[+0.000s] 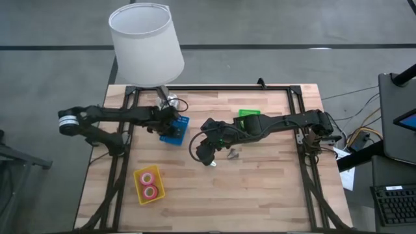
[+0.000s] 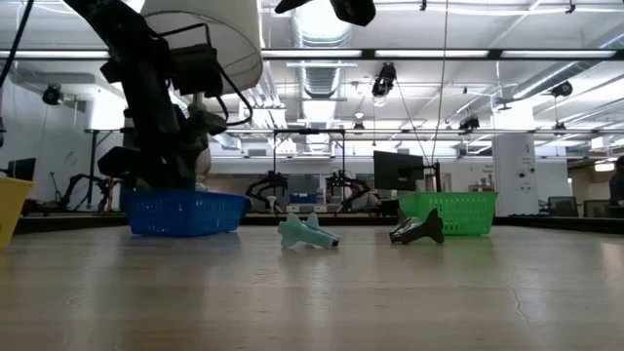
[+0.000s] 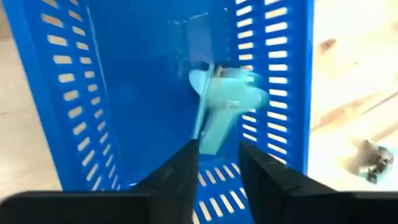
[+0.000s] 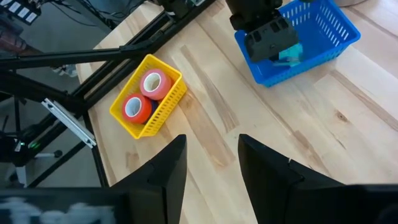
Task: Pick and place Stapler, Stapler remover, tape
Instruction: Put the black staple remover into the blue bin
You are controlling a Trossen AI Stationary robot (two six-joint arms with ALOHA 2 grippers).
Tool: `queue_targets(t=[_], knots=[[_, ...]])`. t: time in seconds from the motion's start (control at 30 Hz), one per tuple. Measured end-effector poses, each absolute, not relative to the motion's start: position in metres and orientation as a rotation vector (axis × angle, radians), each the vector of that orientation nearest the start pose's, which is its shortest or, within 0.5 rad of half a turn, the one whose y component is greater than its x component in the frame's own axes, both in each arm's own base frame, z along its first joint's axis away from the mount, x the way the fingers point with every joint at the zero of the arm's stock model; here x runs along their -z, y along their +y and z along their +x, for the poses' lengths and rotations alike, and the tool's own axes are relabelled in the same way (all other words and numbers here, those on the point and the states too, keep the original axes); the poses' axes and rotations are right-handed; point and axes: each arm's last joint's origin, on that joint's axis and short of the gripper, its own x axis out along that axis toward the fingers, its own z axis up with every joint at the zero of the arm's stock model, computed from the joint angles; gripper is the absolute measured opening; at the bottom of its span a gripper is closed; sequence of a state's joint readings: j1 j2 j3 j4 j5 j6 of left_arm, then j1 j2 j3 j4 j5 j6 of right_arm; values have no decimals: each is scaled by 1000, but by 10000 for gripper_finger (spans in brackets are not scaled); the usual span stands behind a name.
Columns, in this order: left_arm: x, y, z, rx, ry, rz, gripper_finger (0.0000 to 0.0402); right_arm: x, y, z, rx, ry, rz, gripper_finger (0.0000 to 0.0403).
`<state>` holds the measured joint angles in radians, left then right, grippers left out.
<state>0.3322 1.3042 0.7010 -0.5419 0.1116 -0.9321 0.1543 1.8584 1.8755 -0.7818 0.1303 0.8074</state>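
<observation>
Left tool [image 3: 217, 163] open above teal staple remover in blue basket [image 3: 124, 93]

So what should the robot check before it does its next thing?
1. Left claw over the blue slotted plastic basket: ok.
2. Pale teal staple remover inside that basket: ok; whether it has been let go: cannot tell.
3. Red and pink tape rolls in the yellow plastic basket: ok.
4. Right claw empty, fingers apart: ok.
5. Teal staple remover and dark staple remover put away: not ok, both lie on the wooden table.
6. Green plastic basket ready to take something: cannot tell, its inside is hidden.
</observation>
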Motion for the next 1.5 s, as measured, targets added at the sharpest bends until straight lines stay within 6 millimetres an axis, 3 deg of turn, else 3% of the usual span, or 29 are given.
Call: queue_targets(t=[0.13,0.27,0.77,0.9,1.23,1.5], knots=[[-187,69,216,-662,952,-1117,170,-354,59,404,281,719,660,133],[-199,63,217,-585,941,-1121,196,-354,59,404,282,719,660,130],[-209,7,223,-353,1037,-1084,194,-354,59,404,288,720,673,134],[-224,-10,225,-262,1012,-1069,193,-351,59,401,303,754,661,127],[-279,-38,208,-98,664,-1026,193,-321,58,381,442,1016,622,101],[-323,-52,191,162,335,-923,193,-282,55,374,524,1144,648,84]])
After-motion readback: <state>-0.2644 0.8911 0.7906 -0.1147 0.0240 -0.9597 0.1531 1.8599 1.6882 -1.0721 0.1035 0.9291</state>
